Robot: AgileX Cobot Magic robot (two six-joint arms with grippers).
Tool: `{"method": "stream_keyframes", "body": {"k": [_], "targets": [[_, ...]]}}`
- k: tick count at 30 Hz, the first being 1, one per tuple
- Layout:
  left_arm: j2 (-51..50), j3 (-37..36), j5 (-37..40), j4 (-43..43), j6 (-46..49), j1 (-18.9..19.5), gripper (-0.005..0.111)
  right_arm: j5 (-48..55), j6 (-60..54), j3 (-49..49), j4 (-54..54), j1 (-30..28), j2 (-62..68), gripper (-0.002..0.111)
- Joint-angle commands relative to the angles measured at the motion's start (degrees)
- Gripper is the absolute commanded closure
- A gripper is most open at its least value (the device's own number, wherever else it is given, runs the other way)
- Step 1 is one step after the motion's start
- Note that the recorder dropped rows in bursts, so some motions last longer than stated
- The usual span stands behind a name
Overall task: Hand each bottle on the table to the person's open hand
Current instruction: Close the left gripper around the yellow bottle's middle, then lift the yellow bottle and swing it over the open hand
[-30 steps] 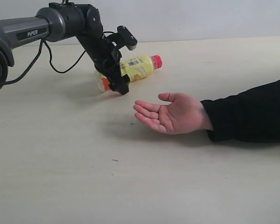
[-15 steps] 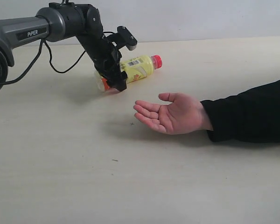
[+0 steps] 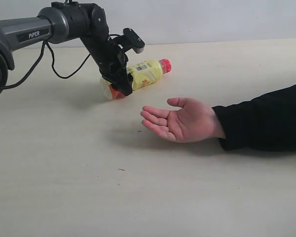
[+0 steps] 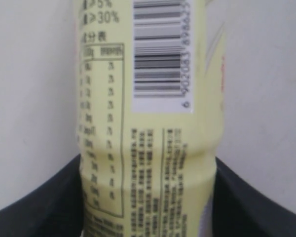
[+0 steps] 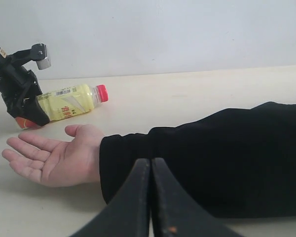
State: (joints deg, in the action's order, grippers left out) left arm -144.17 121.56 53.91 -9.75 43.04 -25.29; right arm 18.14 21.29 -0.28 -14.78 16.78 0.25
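– Upper left of centre, exterior view: left gripper down over the yellow bottle, which lies on its side on the worktop, red cap pointing right.
– Jaws?
– Clamped across the bottle's body. Wrist view shows dark pads pressed against both its sides. Orange-red patch at the bottle's left end, cannot tell what.
– And the person's open hand?
– Centre frame, palm up, low over the worktop. Black sleeve runs to the right edge. Fingertips near the bottle, not touching.
– The right gripper?
– Jaws together, nothing between them. Seen only in its own wrist view, against the sleeve.
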Motion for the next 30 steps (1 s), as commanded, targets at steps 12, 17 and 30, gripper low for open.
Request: {"method": "stream_keyframes", "body": {"k": [12, 17, 30], "targets": [[6.87, -0.1, 6.53, -1.16, -10.58, 0.14, 0.107, -0.44, -0.31, 0.28, -0.19, 0.22, -0.25, 0.108], [8.48, -0.1, 11.12, -1.97, -12.96, 0.14, 0.107, -0.44, -0.31, 0.28, -0.19, 0.22, -0.25, 0.108], [12.15, -0.72, 16.05, -6.82, -19.07, -2.46, 0.107, -0.44, -0.31, 0.28, -0.19, 0.22, -0.25, 0.108]]}}
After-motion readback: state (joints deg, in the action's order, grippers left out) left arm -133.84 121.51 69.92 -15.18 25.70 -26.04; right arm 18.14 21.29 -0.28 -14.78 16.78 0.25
